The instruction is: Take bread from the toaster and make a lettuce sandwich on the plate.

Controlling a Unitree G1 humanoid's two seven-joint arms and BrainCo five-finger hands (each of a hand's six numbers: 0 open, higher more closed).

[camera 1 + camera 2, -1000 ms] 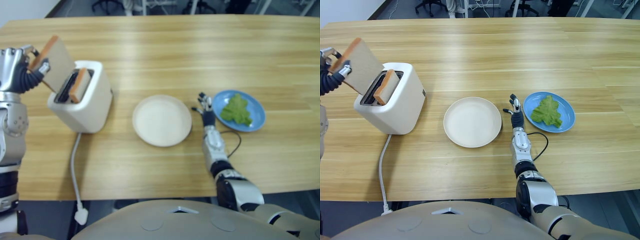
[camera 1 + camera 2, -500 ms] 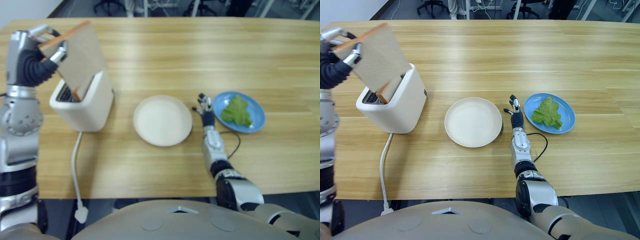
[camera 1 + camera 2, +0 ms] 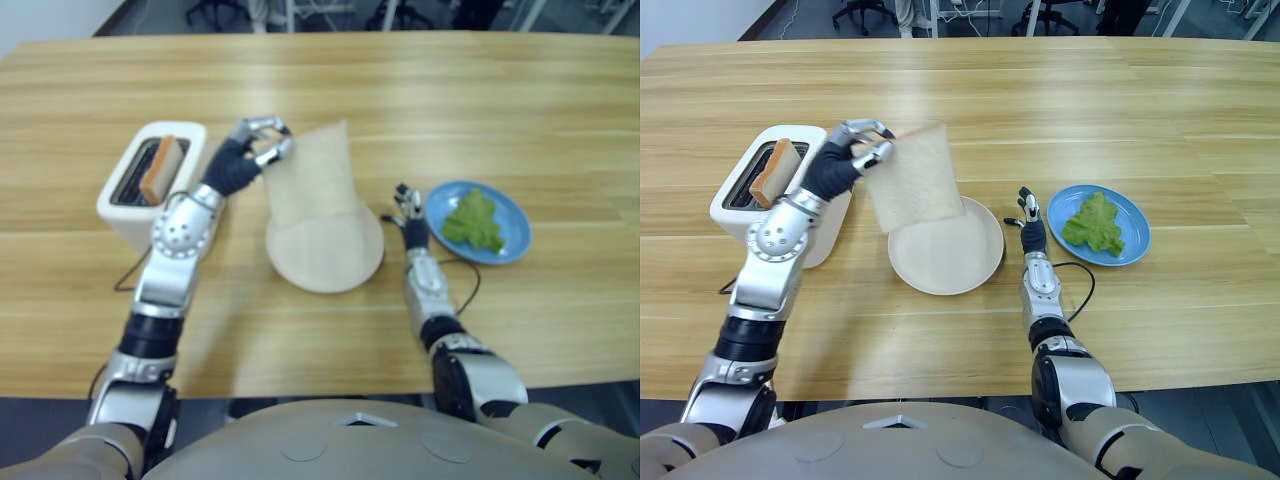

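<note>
Left hand point(image 3: 845, 150) is clamped on a bread slice point(image 3: 915, 190) by its top corner, dangling it over the plate point(image 3: 960, 268) at its 10 o'clock edge. Second slice point(image 3: 773, 172) sits in the toaster point(image 3: 735, 215) at 9 o'clock. Right hand point(image 3: 1030, 228) lies flat and empty between plate and lettuce point(image 3: 1095, 222) at 3 o'clock.

Pinches bread point(image 3: 915, 190) with left hand point(image 3: 845, 148) at 10 o'clock, arm angled toward 1; rests right hand point(image 3: 1031, 235) flat near centre, fingers point(image 3: 1029, 212) straight toward 12 o'clock.

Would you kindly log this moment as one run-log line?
left hand: holding bread slice over plate | right hand: open beside blue dish | toaster: second slice inside | lettuce: on blue dish
</note>
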